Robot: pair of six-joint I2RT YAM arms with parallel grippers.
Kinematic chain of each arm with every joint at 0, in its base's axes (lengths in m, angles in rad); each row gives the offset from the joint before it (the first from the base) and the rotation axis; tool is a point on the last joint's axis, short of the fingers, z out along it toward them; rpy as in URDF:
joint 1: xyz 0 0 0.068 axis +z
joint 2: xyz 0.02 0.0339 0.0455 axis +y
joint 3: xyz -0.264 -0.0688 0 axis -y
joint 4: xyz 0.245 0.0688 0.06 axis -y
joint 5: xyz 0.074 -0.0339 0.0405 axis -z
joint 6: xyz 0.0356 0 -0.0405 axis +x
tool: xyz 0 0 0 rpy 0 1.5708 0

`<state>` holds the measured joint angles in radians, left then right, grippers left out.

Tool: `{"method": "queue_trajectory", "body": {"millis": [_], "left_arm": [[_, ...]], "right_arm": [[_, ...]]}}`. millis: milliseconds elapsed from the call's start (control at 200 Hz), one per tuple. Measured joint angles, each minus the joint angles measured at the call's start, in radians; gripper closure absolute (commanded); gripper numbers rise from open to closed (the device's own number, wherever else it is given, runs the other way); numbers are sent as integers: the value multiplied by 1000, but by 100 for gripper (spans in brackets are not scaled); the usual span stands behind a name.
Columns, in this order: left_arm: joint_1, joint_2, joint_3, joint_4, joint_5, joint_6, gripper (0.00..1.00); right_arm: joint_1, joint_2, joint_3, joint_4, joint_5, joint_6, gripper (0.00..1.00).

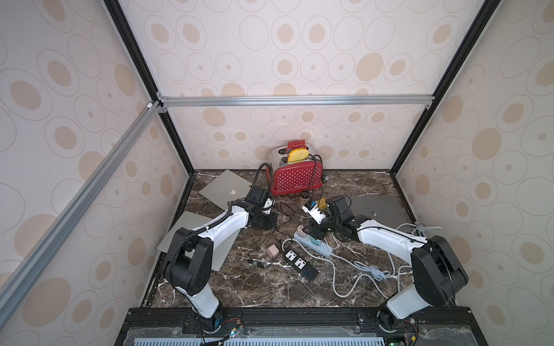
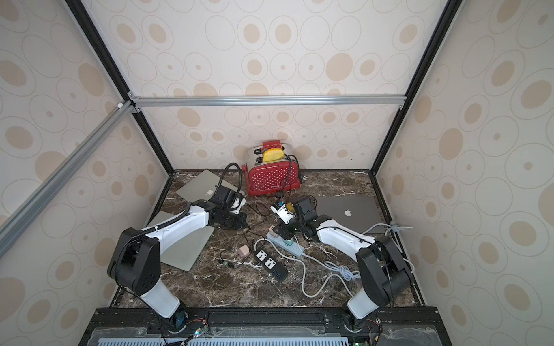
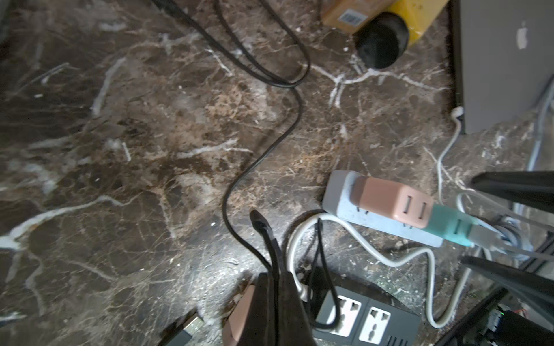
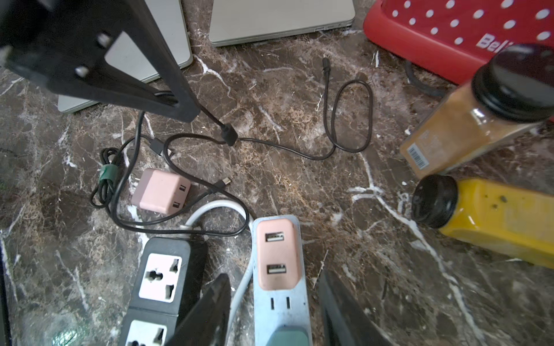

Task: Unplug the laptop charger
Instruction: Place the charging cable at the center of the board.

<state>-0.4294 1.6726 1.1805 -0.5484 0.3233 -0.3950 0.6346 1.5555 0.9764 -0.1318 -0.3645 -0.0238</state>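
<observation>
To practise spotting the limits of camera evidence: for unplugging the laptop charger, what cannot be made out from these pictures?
Teal plug: right wrist view, cut off by the bottom edge.
Power strip: both top views, middle sockets partly covered by the right hand.
White connector at the dark laptop: left wrist view, too small to tell whether seated.
Left hand: left wrist view, grip on the black cable hidden between its closed fingers.

Teal charger (image 3: 449, 223) stood plugged into pale-blue power strip (image 3: 341, 191) mid-worktop, an open socket between it and pink adapter (image 3: 386, 200). Thin white cable (image 3: 442, 155) plugged into grey laptop (image 3: 503, 75) edge.
</observation>
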Motion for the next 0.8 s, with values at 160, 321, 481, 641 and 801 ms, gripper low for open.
{"method": "queue_trajectory", "body": {"millis": [160,321,481,641,801], "left_arm": [[19,0,0,-35,-84,28,70],[26,-3,17,-87,-122,45,38],[26,-73,26,-97,-100,39,35],[13,-137,28,4,34,-15,34],[-41,-21,61,88,111,-45,35]], "right_arm": [[0,6,69,-76,1,-13,48],[5,60,147,-155,18,-32,48],[20,134,248,-252,45,-57,49],[23,167,293,-312,45,-72,49],[23,184,294,-356,46,-90,49]]}}
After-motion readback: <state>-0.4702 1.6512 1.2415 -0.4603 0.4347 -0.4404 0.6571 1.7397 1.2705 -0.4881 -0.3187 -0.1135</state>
